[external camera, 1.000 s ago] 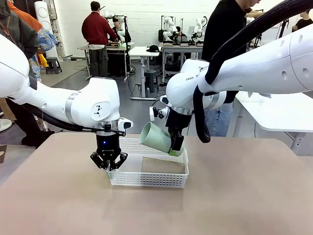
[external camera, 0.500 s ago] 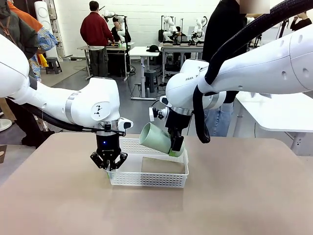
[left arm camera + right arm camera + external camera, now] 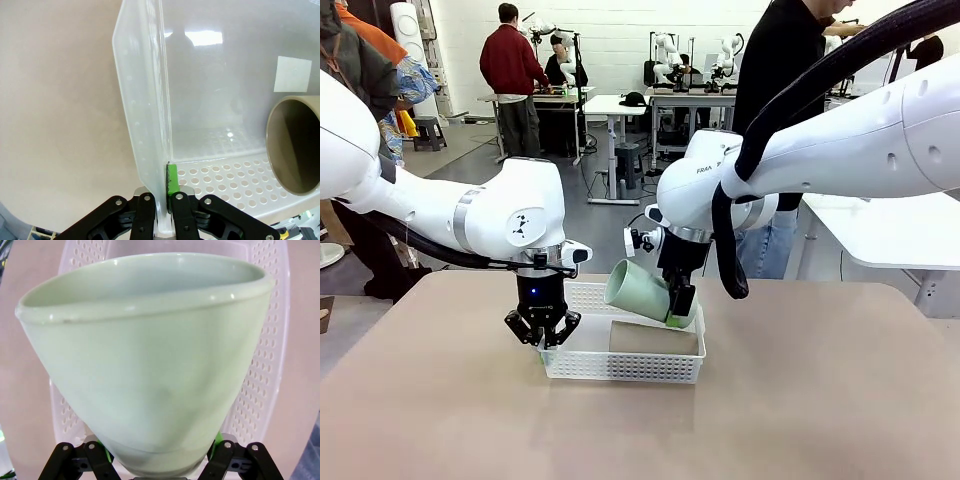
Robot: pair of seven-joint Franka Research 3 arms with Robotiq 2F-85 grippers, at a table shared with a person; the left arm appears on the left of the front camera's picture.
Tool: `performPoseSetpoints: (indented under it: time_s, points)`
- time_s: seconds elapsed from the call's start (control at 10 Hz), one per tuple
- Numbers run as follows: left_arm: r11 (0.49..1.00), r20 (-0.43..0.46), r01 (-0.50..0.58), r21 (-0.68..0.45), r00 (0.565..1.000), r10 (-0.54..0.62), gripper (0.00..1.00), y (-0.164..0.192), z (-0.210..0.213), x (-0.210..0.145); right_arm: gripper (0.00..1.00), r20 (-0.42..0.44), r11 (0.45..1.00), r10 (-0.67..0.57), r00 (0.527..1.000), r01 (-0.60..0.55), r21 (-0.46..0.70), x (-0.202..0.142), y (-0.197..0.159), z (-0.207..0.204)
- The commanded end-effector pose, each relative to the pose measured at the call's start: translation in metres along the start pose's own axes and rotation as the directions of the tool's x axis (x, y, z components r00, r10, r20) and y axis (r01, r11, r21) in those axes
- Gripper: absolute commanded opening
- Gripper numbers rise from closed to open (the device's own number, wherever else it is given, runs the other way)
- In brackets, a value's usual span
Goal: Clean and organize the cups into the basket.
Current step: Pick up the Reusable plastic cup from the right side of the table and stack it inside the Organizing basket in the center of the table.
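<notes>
The white lattice basket (image 3: 620, 367) sits mid-table. My left gripper (image 3: 543, 338) is shut on the basket's left end wall (image 3: 145, 100), one finger on each side, the green pad (image 3: 172, 178) inside. A tan-brown cup (image 3: 655, 338) lies on its side in the basket, and its open mouth (image 3: 295, 145) shows in the left wrist view. My right gripper (image 3: 678, 308) is shut on the base of a pale mint green cup (image 3: 638, 290), held tilted above the basket's right half with its mouth pointing left. From the right wrist, the mint cup (image 3: 150, 360) hangs over the basket (image 3: 272, 350).
A person in dark clothes (image 3: 780, 60) stands at the far side of the table, behind my right arm. Bare tan tabletop (image 3: 820, 400) spreads in front of and to both sides of the basket. A white table (image 3: 890, 225) stands at the right beyond the edge.
My right arm has come down a little with the mint cup, closer to the basket. The left gripper and the basket have not moved.
</notes>
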State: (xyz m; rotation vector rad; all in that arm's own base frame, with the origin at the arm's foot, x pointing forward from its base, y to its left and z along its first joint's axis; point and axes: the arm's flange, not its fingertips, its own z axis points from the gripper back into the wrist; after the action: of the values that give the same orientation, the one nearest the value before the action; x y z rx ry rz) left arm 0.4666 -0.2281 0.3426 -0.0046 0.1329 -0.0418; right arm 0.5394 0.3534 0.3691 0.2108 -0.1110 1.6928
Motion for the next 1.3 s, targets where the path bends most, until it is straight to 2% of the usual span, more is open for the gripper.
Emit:
performPoseSetpoints:
  time_s: [0.0, 0.5, 0.7, 0.8, 1.2]
  points:
    - [1.000, -0.004, 0.002, 0.005, 1.000, -0.002, 0.00, 0.001, -0.003, -0.001, 0.79, -0.015, 0.999, 0.032, 0.999, -0.032, 0.003, 0.005, -0.013, -0.002]
    - [1.000, -0.004, 0.002, 0.005, 1.000, -0.002, 0.00, 0.001, -0.003, -0.001, 0.79, -0.011, 1.000, 0.017, 1.000, -0.017, 0.022, -0.002, -0.027, -0.018]
    - [1.000, -0.004, 0.002, 0.005, 1.000, -0.002, 0.00, 0.001, -0.003, -0.001, 0.90, -0.026, 0.999, -0.049, 0.998, 0.049, 0.011, -0.006, -0.027, -0.017]
    - [1.000, -0.004, 0.002, 0.005, 1.000, -0.002, 0.00, 0.001, -0.003, -0.001, 1.00, -0.026, 0.998, -0.060, 0.998, 0.061, 0.006, -0.007, -0.027, -0.016]
    - [1.000, -0.004, 0.002, 0.005, 1.000, -0.002, 0.00, 0.001, -0.003, -0.001, 1.00, -0.015, 0.998, -0.064, 0.998, 0.064, 0.008, -0.007, -0.026, -0.016]
